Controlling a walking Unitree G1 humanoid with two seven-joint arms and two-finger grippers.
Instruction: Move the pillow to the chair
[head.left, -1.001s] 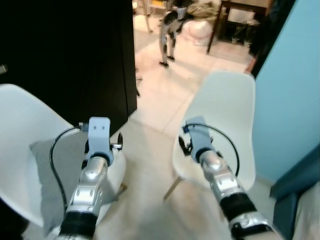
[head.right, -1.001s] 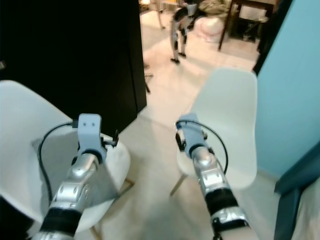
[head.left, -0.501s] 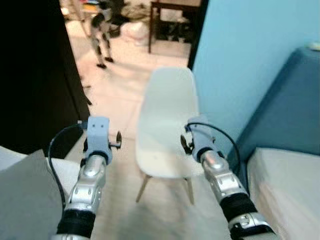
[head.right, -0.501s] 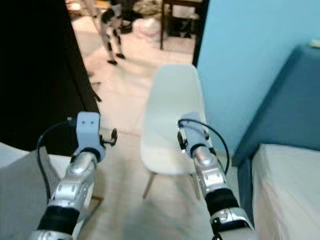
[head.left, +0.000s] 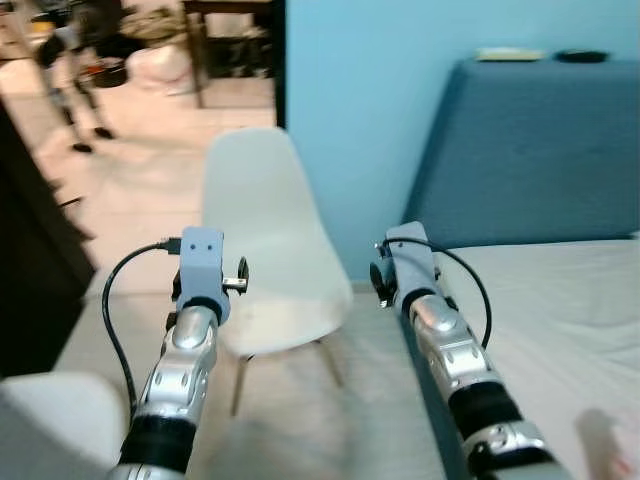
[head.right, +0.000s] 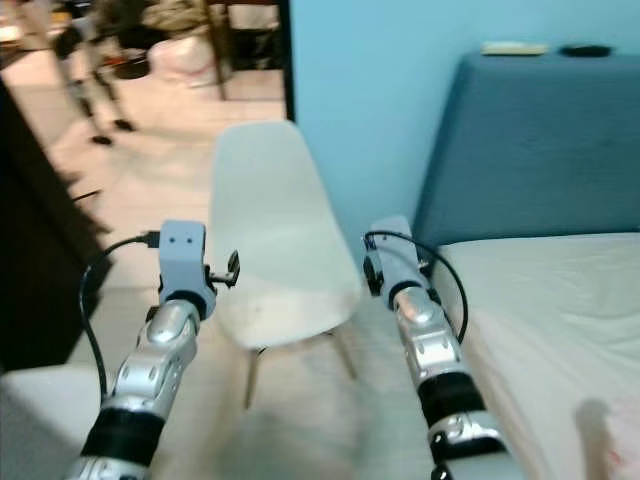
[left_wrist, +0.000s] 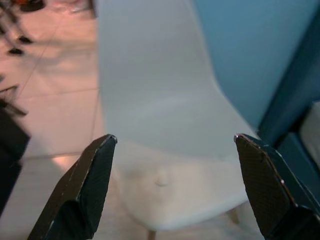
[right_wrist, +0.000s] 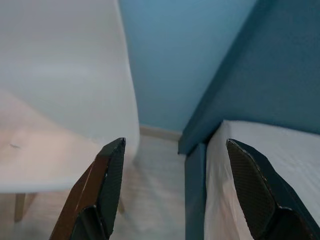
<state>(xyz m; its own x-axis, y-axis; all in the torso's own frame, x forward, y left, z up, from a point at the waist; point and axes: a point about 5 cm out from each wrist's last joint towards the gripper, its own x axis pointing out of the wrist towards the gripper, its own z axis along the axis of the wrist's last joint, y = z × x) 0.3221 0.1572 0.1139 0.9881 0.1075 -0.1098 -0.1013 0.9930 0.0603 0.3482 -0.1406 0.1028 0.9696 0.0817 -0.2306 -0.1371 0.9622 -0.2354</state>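
Black, textured fingers (left_wrist: 85, 190) of the left claw (left_wrist: 175, 185) stand spread wide, holding nothing, as they face the smooth moulded seat of a white plastic chair (head.left: 265, 240). The right claw (right_wrist: 180, 185) is likewise spread and empty, its dark pads (right_wrist: 252, 185) framing the gap between the chair's curved edge and the corner of a bed (head.right: 530, 300). Both silver arms reach forward at mid-height, each capped by a pale blue wrist housing with a looping black cable.

The chair, a one-piece shell on slim wooden legs, stands on pale tiled floor (head.left: 130, 200) just beside the bed. The bed carries a plain white sheet and a tall blue upholstered headboard (head.left: 540, 150), with two small flat items resting on top, too blurred to identify. A light blue wall (head.left: 350, 100) rises behind the chair. A dark panel fills the robot's left edge, and a doorway beyond opens onto a cluttered, blurred room. The pillow cannot be made out with certainty.
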